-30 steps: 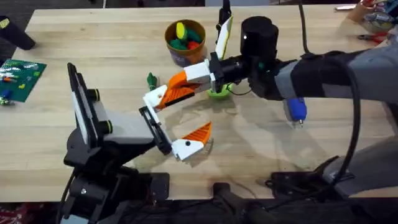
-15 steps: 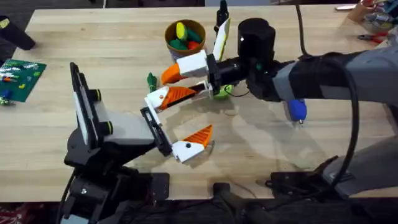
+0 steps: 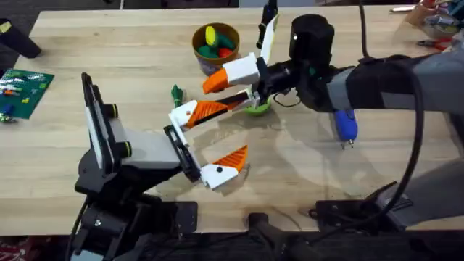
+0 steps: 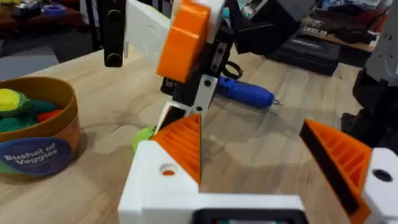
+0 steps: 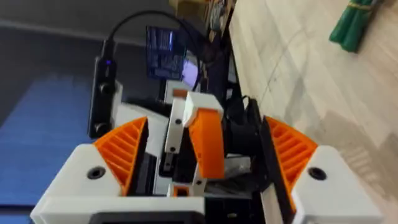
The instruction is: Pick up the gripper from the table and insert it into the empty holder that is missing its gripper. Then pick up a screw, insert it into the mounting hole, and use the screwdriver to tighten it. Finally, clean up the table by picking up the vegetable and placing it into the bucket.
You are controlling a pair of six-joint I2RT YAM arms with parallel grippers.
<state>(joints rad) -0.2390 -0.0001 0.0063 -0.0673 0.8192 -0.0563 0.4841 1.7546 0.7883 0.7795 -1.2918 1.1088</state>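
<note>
The right gripper (image 3: 233,88) has drawn back to the right and farther away, its fingers spread and holding nothing. The left gripper (image 3: 210,138) stays put, jaws wide apart. The gripper (image 3: 206,111) sits at mid-table on the far jaw's holder (image 3: 179,116), its long axis pointing right. The vegetable (image 3: 176,93) lies left of it, the bucket (image 3: 215,48) beyond.
</note>
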